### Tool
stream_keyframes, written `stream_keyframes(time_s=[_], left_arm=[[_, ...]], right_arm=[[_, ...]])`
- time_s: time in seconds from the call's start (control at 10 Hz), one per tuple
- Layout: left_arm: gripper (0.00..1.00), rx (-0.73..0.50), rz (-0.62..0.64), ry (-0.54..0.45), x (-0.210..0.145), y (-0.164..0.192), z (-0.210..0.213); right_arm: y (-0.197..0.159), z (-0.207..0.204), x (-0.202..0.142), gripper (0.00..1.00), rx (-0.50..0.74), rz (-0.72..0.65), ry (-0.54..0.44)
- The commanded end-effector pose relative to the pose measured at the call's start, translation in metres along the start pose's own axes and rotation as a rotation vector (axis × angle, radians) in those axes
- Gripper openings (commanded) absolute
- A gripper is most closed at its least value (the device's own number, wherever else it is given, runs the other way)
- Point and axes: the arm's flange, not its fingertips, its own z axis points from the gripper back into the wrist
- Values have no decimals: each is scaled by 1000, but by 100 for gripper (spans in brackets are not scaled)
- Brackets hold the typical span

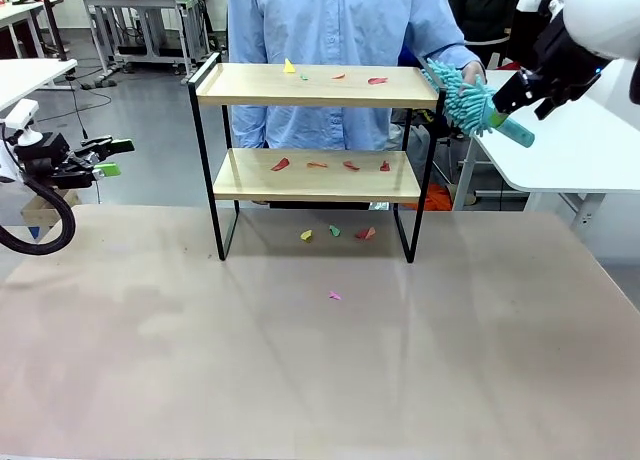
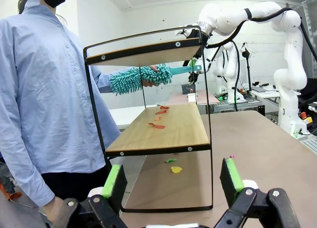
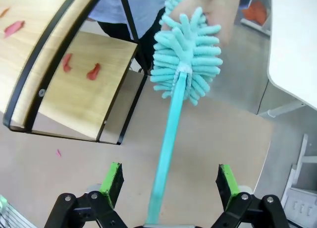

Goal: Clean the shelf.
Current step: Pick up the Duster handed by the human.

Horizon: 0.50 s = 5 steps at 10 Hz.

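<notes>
Right wrist view: the right gripper (image 3: 168, 182) has its jaws spread wide, with the teal handle (image 3: 168, 134) of a duster (image 3: 188, 64) running up between the green pads and not yet pinched. A person's hand (image 3: 213, 7) holds the fluffy head. The shelf (image 1: 250, 85) stands at the far middle of the table (image 1: 300, 380), directly in front of the person. Coloured scraps (image 1: 281, 164) lie on both boards and on the table beneath. The left gripper (image 2: 171, 181) hangs well to the shelf's side, jaws likewise spread and empty. Judged from its thin frame and slim boards, the shelf is probably light and stiff, and liable to slide or tip under a hard sideways sweep. The black end rail looks like the best place to steady it. The handle looks smooth and rigid, so a firm mid-shaft grip would suit it.
</notes>
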Motion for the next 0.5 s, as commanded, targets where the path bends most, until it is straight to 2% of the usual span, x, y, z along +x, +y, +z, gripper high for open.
stream_keyframes(time_s=[0.0,0.1,0.2,0.3,0.4], left_arm=[[100,-9,-16,12,1,-1,0],[100,-9,-16,12,1,-1,0],[100,-9,-16,12,1,-1,0],[100,-9,-16,12,1,-1,0],[100,-9,-16,12,1,-1,0]], right_arm=[[2,-6,-4,100,-58,-37,-20],[2,-5,-5,100,-59,-33,-25],[3,-6,-5,41,-63,-31,-25],[3,-4,-5,40,-66,-37,-14],[3,-3,-6,0,-74,-41,-12]])
